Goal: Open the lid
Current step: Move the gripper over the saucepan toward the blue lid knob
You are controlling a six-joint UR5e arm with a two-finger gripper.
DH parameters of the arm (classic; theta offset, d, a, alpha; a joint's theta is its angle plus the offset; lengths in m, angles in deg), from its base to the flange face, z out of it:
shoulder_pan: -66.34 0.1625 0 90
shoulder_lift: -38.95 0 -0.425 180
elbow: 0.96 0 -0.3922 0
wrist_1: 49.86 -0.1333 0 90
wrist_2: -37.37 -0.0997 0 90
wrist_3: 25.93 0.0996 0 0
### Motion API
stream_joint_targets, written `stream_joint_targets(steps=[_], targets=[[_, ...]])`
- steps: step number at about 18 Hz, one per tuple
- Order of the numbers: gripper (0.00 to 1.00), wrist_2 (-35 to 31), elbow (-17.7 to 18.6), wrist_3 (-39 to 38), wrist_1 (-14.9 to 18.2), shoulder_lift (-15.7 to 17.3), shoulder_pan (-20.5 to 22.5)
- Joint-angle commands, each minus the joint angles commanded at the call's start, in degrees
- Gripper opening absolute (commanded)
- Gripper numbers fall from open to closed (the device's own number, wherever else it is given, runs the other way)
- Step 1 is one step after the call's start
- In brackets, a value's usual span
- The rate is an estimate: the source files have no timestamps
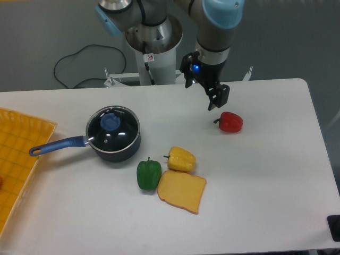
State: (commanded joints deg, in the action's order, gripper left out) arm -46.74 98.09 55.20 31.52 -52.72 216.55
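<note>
I see the lid [112, 127] sitting flat on the saucepan [118, 150] at the left of the white table [265, 175], its blue knob [110, 122] in the middle and the pan's long blue handle [56, 145] pointing left toward a yellow mat [18, 159] at the table's left edge. My gripper [217, 99] hangs far right of the pan, above the table, just left of and beyond a red pepper [230, 122]; its fingers stand open. Near the middle, a green pepper [148, 173] and a yellow pepper [181, 159] lie close together, with a slice of bread [181, 192] touching both on the near side.
</note>
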Motion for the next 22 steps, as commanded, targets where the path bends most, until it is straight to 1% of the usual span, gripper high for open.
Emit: stream_joint_targets(steps=[2, 5, 8, 11, 12, 13, 16, 18, 19, 20, 22], targets=[[1.00, -0.1, 0.0, -2.9, 0.0, -0.5, -1.2], [1.00, -0.2, 0.0, -9.7, 0.0, -1.3, -4.1], [1.00, -0.2, 0.0, -12.0, 0.0, -1.0, -6.3], [1.00, -0.2, 0.2, -17.7, -0.3, -1.1, -9.6], [1.00, -0.2, 0.4, -19.4, -1.3, -1.2, -10.5], [1.00, -0.2, 1.1, -21.4, -3.1, -1.3, -11.4], [1.00, -0.4, 4.5, -27.2, -10.1, -1.0, -14.8], [1.00, -3.3, 5.6, -27.6, -12.2, -0.8, -16.2], [1.00, -4.9, 5.8, -28.3, -12.7, -1.0, -17.5], [1.00, -5.8, 6.0, -29.4, -13.4, -1.1, -18.8], [1.00, -6.2, 6.6, -32.6, -15.1, -1.4, -19.9]])
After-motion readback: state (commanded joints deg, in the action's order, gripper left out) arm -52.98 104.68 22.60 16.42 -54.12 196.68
